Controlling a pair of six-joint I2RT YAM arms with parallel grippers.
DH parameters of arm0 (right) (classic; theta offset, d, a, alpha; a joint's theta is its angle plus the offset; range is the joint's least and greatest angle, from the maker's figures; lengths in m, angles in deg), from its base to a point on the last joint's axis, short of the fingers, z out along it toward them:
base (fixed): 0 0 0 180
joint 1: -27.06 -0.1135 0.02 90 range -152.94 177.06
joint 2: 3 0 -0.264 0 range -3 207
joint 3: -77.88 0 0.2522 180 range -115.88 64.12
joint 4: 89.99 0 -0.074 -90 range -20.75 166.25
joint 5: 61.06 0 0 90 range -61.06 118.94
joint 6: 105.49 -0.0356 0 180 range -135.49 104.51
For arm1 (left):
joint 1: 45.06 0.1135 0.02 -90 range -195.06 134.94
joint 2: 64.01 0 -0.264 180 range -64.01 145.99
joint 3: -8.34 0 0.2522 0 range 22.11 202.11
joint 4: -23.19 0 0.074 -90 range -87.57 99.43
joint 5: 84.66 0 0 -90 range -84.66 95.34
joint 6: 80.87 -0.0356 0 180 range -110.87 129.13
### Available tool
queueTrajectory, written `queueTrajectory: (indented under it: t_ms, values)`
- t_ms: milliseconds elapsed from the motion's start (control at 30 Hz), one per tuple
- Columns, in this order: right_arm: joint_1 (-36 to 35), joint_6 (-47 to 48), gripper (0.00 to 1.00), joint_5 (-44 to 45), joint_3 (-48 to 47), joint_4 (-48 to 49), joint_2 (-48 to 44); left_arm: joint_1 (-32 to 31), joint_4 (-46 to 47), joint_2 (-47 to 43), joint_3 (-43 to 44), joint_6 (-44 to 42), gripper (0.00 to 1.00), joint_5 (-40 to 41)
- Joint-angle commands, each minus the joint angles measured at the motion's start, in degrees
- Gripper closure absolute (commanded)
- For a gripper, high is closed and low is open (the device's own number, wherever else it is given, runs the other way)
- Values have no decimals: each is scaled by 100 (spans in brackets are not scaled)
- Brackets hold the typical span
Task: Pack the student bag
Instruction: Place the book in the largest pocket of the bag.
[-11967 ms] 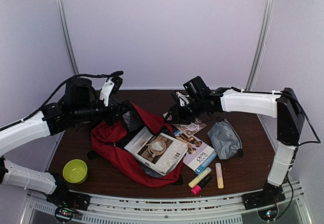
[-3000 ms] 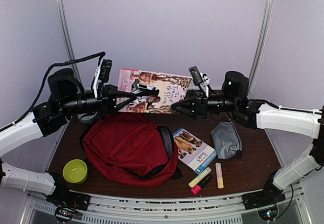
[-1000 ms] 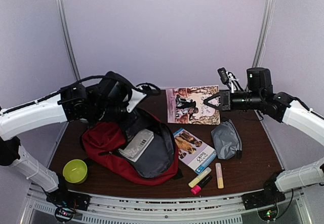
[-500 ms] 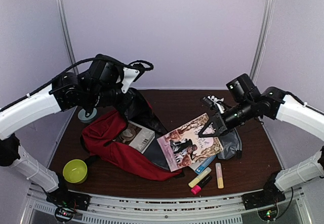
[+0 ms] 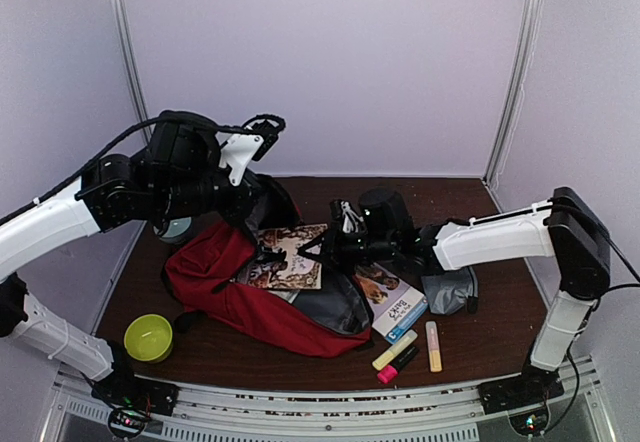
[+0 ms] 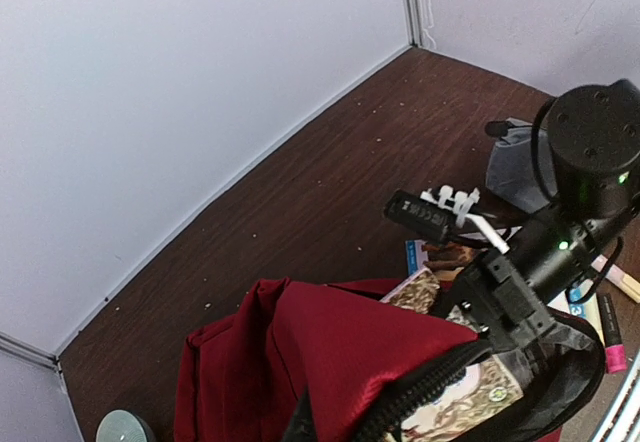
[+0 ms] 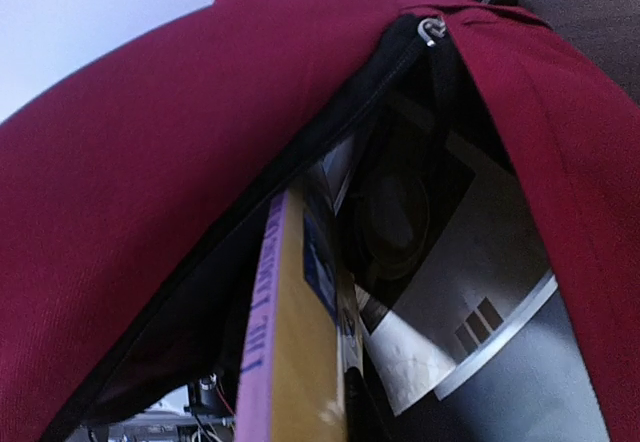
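Note:
The red student bag (image 5: 235, 287) lies left of centre with its opening facing right. My left gripper (image 5: 257, 200) is shut on the bag's upper flap and holds it raised; in the left wrist view red fabric (image 6: 340, 352) and the zip hide its fingers. My right gripper (image 5: 320, 247) is shut on an illustrated book (image 5: 285, 259) that lies partly inside the opening. The right wrist view shows that book's yellow and lilac edge (image 7: 290, 362) inside the bag, next to a book with a coffee-cup cover (image 7: 460, 302).
A blue-edged book (image 5: 395, 302) and a grey zip pouch (image 5: 452, 287) lie right of the bag. Several highlighters (image 5: 397, 349) lie near the front edge. A green bowl (image 5: 148, 337) sits front left. A round pale-topped container lies behind the bag.
My right gripper has moved left and lower with the illustrated book, from beside the bag into its opening. My left gripper still holds the flap up.

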Motion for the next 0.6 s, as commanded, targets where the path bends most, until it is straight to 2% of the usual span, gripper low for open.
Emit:
queueTrajectory:
  t_ms: [0, 67, 133, 267, 333, 367, 500, 567]
  values:
    - [-136, -762, 100, 1960, -199, 1282, 126, -5, 962, -82, 231, 55, 100, -432]
    - [-190, -1128, 100, 2409, -109, 1687, 318, -5, 1010, -115, 202, 51, 100, -433]
    - [-235, -1355, 99, 2417, -308, 1729, 638, -5, 1038, -133, 165, 33, 100, -410]
    - [-360, -948, 86, 2026, -1007, 533, 1133, -5, 1011, -211, 93, -8, 100, -350]
    - [-415, -459, 75, 1796, -1152, 146, 1197, -5, 1021, -304, -2, -15, 100, -249]
    - [-434, -301, 69, 1737, -1120, 25, 1146, -1, 1047, -350, -56, -14, 100, -175]
    - [-446, 75, 59, 1669, -516, 30, 600, 55, 1059, -474, -227, 33, 100, -31]
    - [-449, 558, 53, 1616, -368, -287, 165, 65, 1045, -504, -310, 49, 100, 27]
